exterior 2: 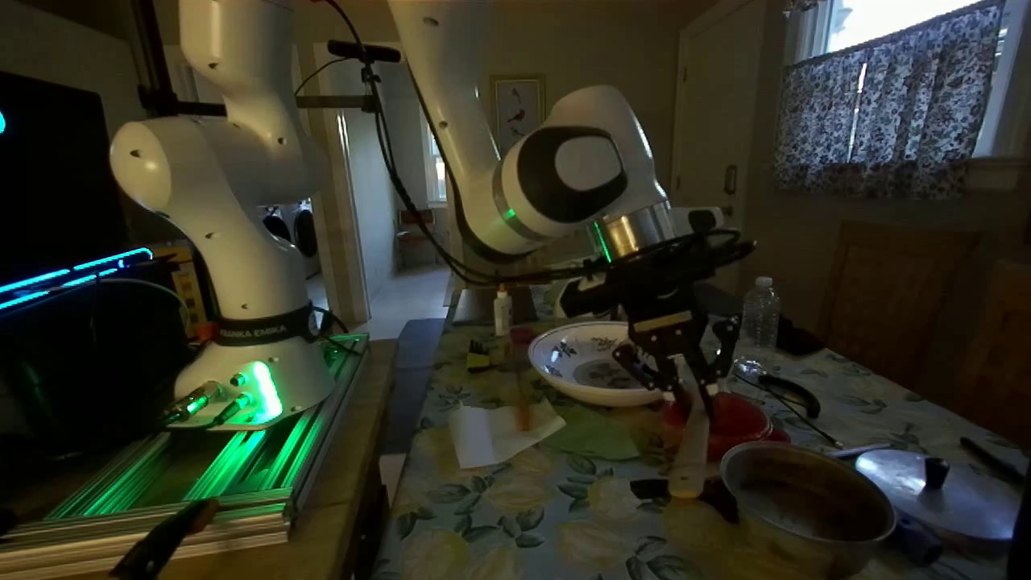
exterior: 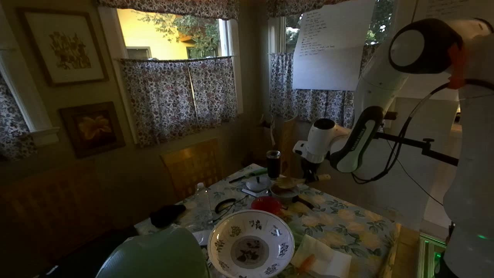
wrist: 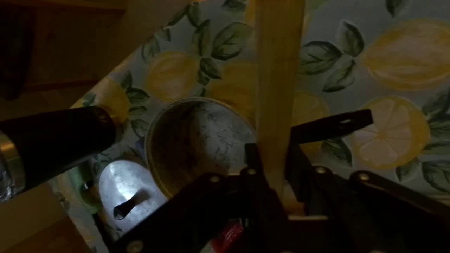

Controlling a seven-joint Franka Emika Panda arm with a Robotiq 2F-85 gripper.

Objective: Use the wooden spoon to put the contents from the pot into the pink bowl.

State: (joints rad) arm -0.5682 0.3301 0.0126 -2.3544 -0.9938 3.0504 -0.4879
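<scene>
My gripper (exterior 2: 691,395) is shut on the wooden spoon (exterior 2: 689,463), above the table beside the pot (exterior 2: 805,499); it also shows in the other views (exterior: 310,178) (wrist: 270,161). In the wrist view the spoon's flat wooden length (wrist: 277,88) runs up out of frame, across the pot's edge and black handle. I cannot make out its bowl end. The metal pot (wrist: 211,140) has a brown-stained, partly grey inside; its contents are unclear. The pink bowl (exterior 2: 729,423) sits next to the pot, partly behind my gripper; an exterior view shows it whole (exterior: 266,204).
A metal lid (exterior 2: 938,487) lies beside the pot. A dark tumbler (exterior: 273,164) stands behind the lid. The large white floral bowl (exterior: 251,245) is beyond the pink bowl. A clear bottle (exterior 2: 759,322) and a white sheet (exterior 2: 503,435) are also on the table.
</scene>
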